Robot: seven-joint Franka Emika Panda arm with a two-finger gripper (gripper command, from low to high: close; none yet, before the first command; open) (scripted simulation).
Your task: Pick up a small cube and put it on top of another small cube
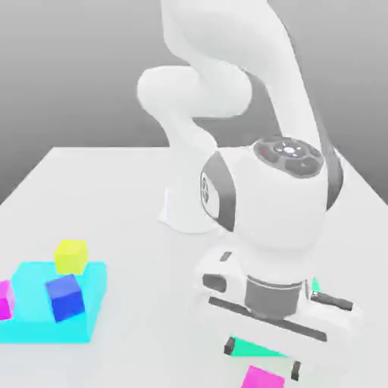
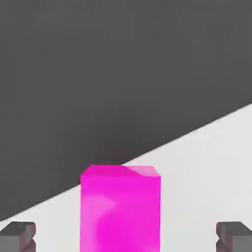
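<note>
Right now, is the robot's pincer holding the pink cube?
No, nothing is held. The pincer is open, its fingertips standing apart on either side of the pink cube, not touching it.

The arm (image 1: pixel 250 151) is white with grey bits. The bench (image 1: pixel 114 189) is pale grey. One cube (image 2: pixel 120 209) is bright pink, plain all over. The big block (image 1: pixel 45 303) is light blue. One cube (image 1: pixel 71 256) is yellow, one (image 1: pixel 64 297) dark blue.

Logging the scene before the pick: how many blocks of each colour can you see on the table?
Magenta cubes: 2
Yellow cube: 1
Blue cube: 1
Cyan block: 1
Teal-green block: 1
Total: 6
</note>
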